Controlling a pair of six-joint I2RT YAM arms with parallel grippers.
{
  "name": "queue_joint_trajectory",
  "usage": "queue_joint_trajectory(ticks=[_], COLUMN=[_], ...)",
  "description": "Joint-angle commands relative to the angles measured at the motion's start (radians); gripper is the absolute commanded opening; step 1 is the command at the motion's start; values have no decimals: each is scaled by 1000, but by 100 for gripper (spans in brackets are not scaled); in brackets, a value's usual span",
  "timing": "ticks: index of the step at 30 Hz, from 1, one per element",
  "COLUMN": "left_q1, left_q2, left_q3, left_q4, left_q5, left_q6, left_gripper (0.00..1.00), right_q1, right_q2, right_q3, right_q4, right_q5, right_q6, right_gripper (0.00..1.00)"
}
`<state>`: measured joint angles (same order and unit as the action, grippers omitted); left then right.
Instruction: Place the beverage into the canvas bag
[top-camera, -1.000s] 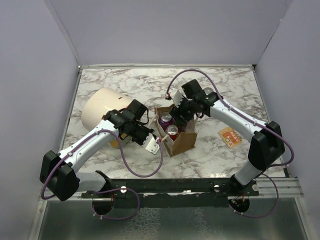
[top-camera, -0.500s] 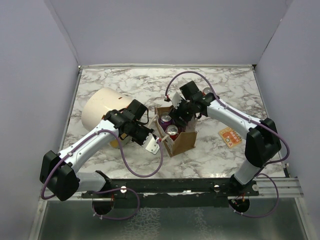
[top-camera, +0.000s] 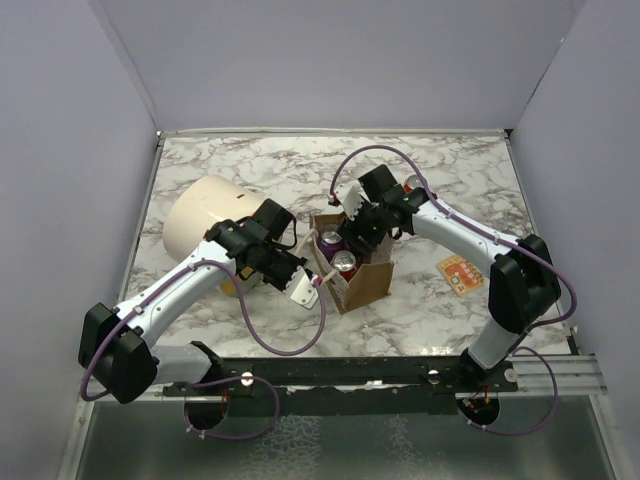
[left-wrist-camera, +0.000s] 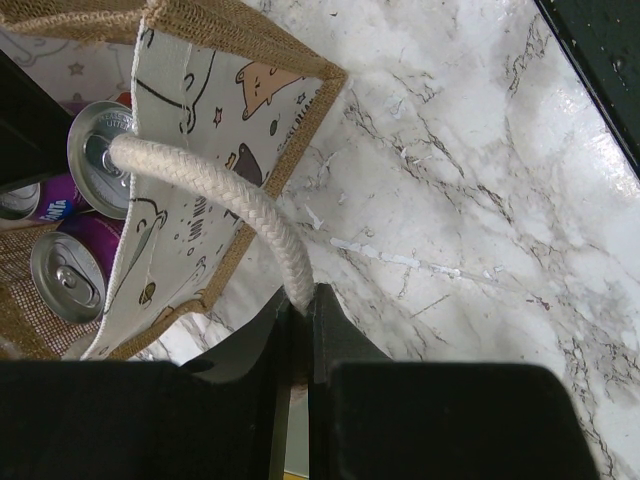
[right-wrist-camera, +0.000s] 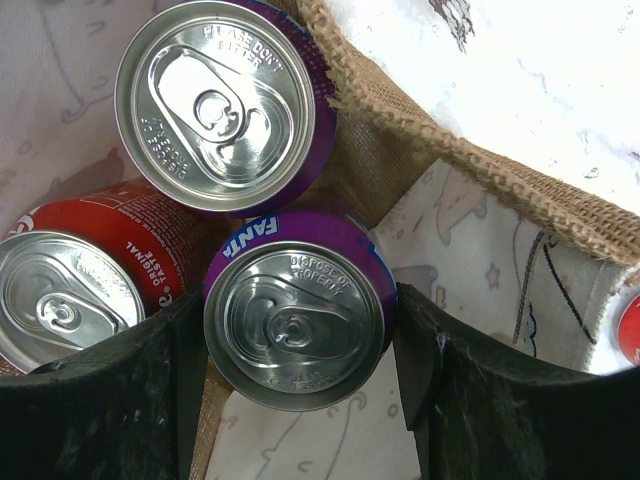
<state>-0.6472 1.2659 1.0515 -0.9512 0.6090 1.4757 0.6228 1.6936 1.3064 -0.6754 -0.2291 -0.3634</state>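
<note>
The canvas bag (top-camera: 362, 280) stands open at the table's middle, tan burlap with a white printed lining (left-wrist-camera: 210, 130). My left gripper (left-wrist-camera: 300, 303) is shut on its cream rope handle (left-wrist-camera: 215, 195) at the near-left side (top-camera: 306, 290). My right gripper (right-wrist-camera: 297, 345) is shut on an upright purple Fanta can (right-wrist-camera: 295, 320) and holds it inside the bag's mouth (top-camera: 352, 230). Another purple can (right-wrist-camera: 225, 105) and a red can (right-wrist-camera: 70, 290) stand in the bag beside it. Can tops also show in the left wrist view (left-wrist-camera: 100, 145).
A large cream cylinder (top-camera: 200, 222) lies at the left behind my left arm. A small orange card (top-camera: 460, 273) lies on the marble at the right. A yellow object (top-camera: 229, 288) shows under my left arm. Walls close the table in.
My right gripper has lowered slightly, over the bag, with the purple can. My left gripper still holds the handle in the same place.
</note>
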Motion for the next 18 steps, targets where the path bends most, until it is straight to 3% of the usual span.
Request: queue_joint_trajectory(ticks=[1, 18], left_q1=[4, 4], left_q2=[-22, -32], left_q3=[-7, -17], left_q4=[-9, -6], left_q5=[26, 21], left_q6=[16, 16], left_gripper=[0, 0], right_q1=[8, 8], right_q2=[0, -3], right_q3=[-1, -27], right_q4=[39, 52], right_q5=[-1, -8], right_q6=[-11, -31], right_gripper=[54, 73])
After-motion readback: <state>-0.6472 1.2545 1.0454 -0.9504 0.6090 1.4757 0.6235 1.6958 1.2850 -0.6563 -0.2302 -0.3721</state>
